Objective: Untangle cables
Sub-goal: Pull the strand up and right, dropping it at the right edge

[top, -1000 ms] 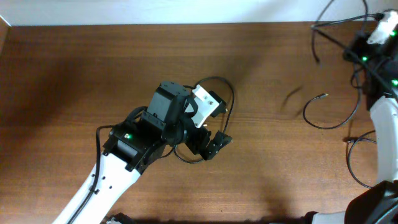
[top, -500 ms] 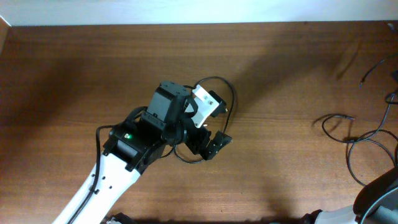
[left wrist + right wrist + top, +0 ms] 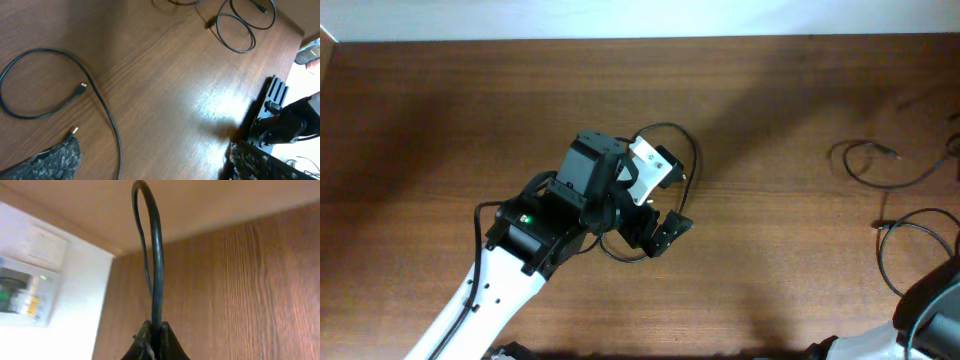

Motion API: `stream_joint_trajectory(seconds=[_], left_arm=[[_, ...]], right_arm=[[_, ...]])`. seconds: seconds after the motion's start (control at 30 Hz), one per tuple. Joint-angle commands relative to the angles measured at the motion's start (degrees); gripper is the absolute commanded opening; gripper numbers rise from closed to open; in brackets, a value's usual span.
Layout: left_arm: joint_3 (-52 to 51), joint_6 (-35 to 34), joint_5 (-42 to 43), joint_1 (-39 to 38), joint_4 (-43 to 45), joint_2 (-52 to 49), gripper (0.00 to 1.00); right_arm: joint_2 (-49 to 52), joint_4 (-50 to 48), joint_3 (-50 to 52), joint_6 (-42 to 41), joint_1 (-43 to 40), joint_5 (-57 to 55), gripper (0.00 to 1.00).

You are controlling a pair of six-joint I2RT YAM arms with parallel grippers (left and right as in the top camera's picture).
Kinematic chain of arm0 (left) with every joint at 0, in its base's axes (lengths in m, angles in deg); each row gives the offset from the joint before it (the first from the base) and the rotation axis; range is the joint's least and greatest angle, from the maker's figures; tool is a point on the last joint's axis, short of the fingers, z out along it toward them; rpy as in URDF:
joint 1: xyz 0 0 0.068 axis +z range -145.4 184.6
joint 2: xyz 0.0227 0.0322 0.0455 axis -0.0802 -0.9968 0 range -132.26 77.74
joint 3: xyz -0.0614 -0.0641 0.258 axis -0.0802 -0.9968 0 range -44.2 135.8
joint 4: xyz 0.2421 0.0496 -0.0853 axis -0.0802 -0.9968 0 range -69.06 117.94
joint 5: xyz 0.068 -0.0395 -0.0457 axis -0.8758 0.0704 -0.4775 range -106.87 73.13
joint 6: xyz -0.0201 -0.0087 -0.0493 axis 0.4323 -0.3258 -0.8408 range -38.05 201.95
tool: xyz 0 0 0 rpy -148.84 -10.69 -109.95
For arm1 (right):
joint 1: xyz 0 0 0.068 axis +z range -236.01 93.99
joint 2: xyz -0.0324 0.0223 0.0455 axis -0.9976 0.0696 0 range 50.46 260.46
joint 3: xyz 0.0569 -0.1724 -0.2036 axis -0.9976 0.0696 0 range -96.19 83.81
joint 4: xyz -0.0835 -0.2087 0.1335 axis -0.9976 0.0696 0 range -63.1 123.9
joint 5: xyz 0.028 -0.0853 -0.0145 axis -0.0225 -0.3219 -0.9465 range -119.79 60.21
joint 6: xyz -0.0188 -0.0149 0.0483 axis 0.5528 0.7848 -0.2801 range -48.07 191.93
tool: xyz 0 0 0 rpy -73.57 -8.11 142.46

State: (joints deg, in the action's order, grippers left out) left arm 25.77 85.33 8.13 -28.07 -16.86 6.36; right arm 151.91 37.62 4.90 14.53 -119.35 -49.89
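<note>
The left pincer (image 3: 665, 198) gapes wide over a looped cable (image 3: 102, 102) near the desk's (image 3: 440, 120) middle. The right pincer (image 3: 155, 330) is clamped on a second cable (image 3: 158, 255); loose cables (image 3: 880, 165) lie at three o'clock.

The cables (image 3: 158, 280) are black. The table (image 3: 770, 250) is brown, with wood grain. The left arm (image 3: 485, 295) is white and black.

Thin black cables (image 3: 40, 49) lie looped on the wooden table (image 3: 440, 110).

no readable text or labels anywhere.
</note>
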Motion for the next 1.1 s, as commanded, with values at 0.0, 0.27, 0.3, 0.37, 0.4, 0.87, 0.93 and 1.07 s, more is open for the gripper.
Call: stream_joint_trajectory(seconds=[0.0,0.27,0.3,0.37,0.4,0.87,0.93,1.07], left_arm=[[0.7,-0.3,0.0,-0.2,0.1,0.0,0.99],[0.7,-0.3,0.0,-0.2,0.1,0.0,0.99],[0.7,-0.3,0.0,-0.2,0.1,0.0,0.99],[0.7,-0.3,0.0,-0.2,0.1,0.0,0.99],[0.7,-0.3,0.0,-0.2,0.1,0.0,0.99],[0.7,-0.3,0.0,-0.2,0.1,0.0,0.99],[0.7,-0.3,0.0,-0.2,0.1,0.0,0.99],[0.7,-0.3,0.0,-0.2,0.1,0.0,0.99]], right_arm=[[5.1,4.2,-0.9,-2.6,-0.2,2.0,0.04],[9.4,15.5,-0.9,6.6,-5.6,-3.9,0.37],[9.4,16.6,-0.9,6.6,-6.5,-2.3,0.87],[9.3,16.3,-0.9,6.7,-8.3,3.7,0.99],[8.7,16.2,-0.9,7.8,-8.9,8.4,0.99],[-7.7,22.5,-1.8,45.6,-3.0,49.9,0.99],[-7.5,27.4,-1.8,49.5,1.1,49.9,0.99],[-7.4,36.7,-1.8,50.1,10.3,50.5,0.99]])
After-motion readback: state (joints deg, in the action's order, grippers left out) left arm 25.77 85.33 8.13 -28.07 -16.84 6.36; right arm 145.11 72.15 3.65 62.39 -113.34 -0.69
